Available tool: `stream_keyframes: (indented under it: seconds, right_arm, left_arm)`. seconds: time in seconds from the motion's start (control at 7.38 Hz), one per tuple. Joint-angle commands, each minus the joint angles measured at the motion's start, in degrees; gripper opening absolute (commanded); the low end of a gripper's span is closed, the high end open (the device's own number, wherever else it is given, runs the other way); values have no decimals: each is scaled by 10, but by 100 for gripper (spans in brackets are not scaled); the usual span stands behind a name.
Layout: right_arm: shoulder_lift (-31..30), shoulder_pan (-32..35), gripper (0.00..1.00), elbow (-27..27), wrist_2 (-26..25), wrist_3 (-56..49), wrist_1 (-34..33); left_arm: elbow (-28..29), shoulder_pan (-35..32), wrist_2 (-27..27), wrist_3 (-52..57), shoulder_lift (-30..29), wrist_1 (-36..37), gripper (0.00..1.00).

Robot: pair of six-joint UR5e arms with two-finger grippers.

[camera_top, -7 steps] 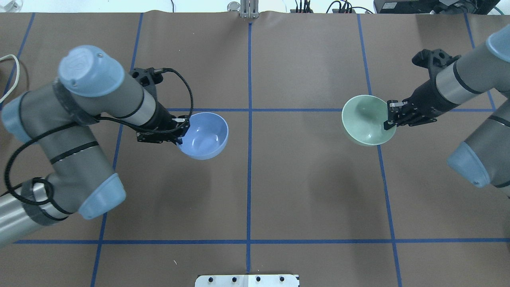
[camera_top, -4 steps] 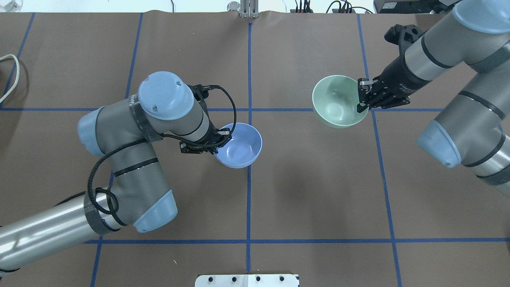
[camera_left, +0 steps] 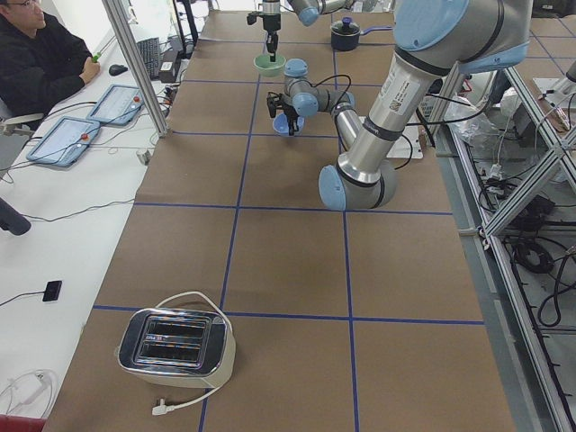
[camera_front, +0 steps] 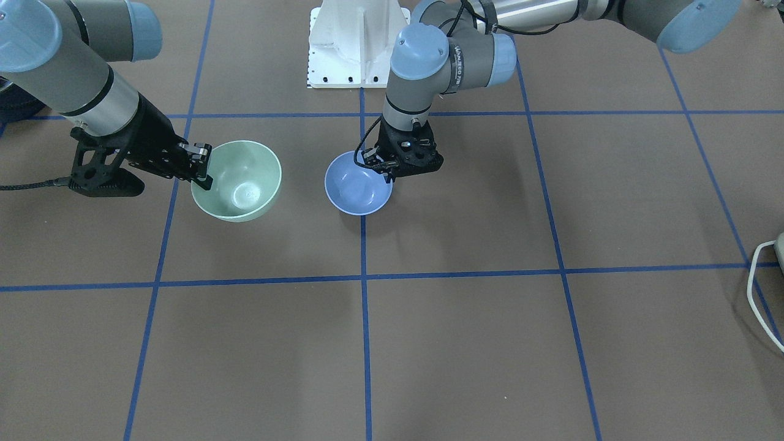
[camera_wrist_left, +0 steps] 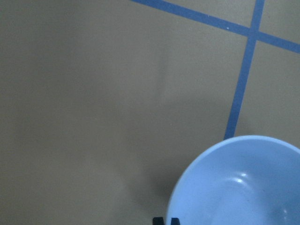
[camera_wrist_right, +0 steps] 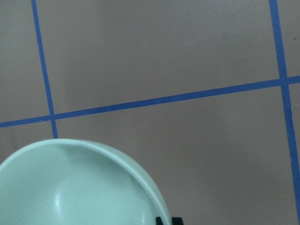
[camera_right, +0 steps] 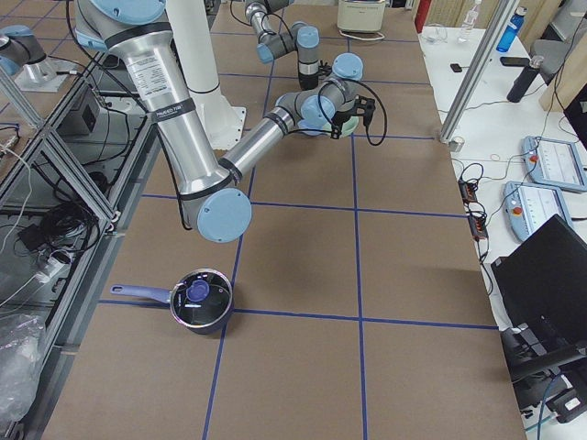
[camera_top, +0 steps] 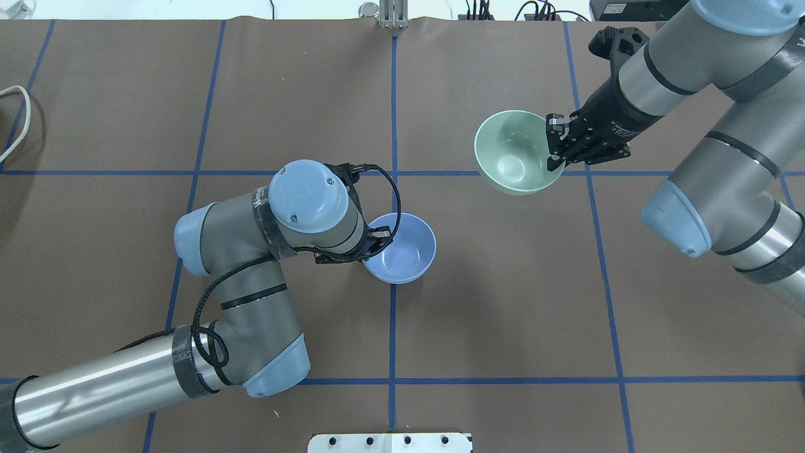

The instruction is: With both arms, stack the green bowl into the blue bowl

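The blue bowl [camera_top: 401, 247] is at the table's centre line, with my left gripper [camera_top: 372, 239] shut on its left rim; it also shows in the front view [camera_front: 358, 183] with the left gripper [camera_front: 384, 166], and in the left wrist view [camera_wrist_left: 239, 183]. The green bowl [camera_top: 512, 151] hangs above the table, right of centre and farther back, with my right gripper [camera_top: 553, 139] shut on its right rim. It shows in the front view [camera_front: 237, 179] with the right gripper [camera_front: 201, 164], and in the right wrist view [camera_wrist_right: 75, 183].
Blue tape lines [camera_top: 393, 314] grid the brown table. A toaster [camera_left: 177, 346] stands at the left end, a dark saucepan [camera_right: 201, 298] at the right end. A white cable [camera_top: 16, 119] lies at the left edge. The white base pedestal [camera_front: 358, 43] is in front of the bowls.
My left arm has carried the blue bowl right and toward the near side, to the centre line. My right arm has carried the green bowl left and farther back, toward the centre.
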Motion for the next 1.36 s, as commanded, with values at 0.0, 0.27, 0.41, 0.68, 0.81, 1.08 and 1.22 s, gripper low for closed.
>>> stream_keyframes:
  seconds: [0.0, 0.27, 0.41, 0.68, 0.81, 1.08, 1.22]
  right_arm:
    - [0, -1, 0, 0, 0, 1, -1]
    - [0, -2, 0, 0, -5, 1, -1]
    - [0, -2, 0, 0, -5, 1, 0]
    - [14, -25, 0, 1, -36, 46, 0]
    - [36, -65, 0, -3, -77, 83, 0]
    - [83, -122, 0, -24, -131, 150, 0]
    - [96, -152, 0, -27, -164, 172, -1]
  left_arm:
    - [10, 4, 10, -1, 4, -28, 0]
    - [-6, 2, 4, 4, 6, -28, 50]
    - [-29, 1, 3, 5, 20, -27, 91]
    - [-103, -61, -77, 94, 69, -14, 97]
    - [-137, -121, -134, 121, 112, -14, 97]
    - [-177, -242, -222, 309, 229, -14, 97]
    - [-178, -299, -258, 402, 280, -18, 97]
